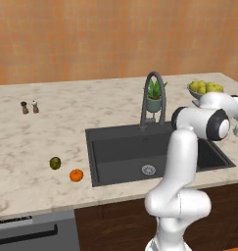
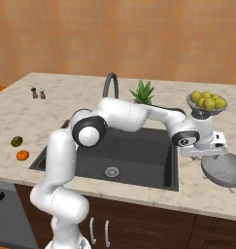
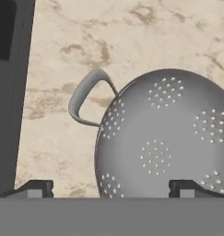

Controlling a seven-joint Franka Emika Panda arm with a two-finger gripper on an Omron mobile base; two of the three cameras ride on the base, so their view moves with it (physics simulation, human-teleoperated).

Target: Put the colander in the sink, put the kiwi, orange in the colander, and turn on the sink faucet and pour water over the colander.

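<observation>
**Gripper spread above colander, right of sink**

Left base view: marble surface (image 1: 52, 132) runs wide, bare stretch on the left. Sink (image 1: 120, 157) is cut in near the front edge, basin empty apart from the round drain. Sink faucet (image 1: 154, 98) stands on the back rim, arched spout curving over the basin, no stream visible. Kiwi (image 1: 55, 163) and orange (image 1: 76, 175) sit just beside each other on the surface left of the sink, orange nearer the front edge, both apart from the sink rim. Two small shakers (image 1: 30, 107) stand far left toward the back. Potted plant (image 1: 154, 95) sits behind the faucet, fruit bowl (image 1: 204, 89) at back right. Arm crosses over the sink's right part; hand is cut off at the frame's right edge.

Right base view: arm reaches across the basin to the right side. Gripper (image 2: 209, 151) hangs just past the sink's right rim, over the near edge of the colander (image 2: 224, 170). Colander rests on the surface right of the sink, close to the front edge, apart from the rim. Open surface lies between colander and fruit bowl behind it.

Hand view: colander sits below with its open side toward the camera, one loop handle (image 3: 88, 94) pointing toward the sink edge at left. Fingertips (image 3: 37, 188) stand wide apart, one over bare surface, one over the colander, gripping nothing. Contact cannot be told.
</observation>
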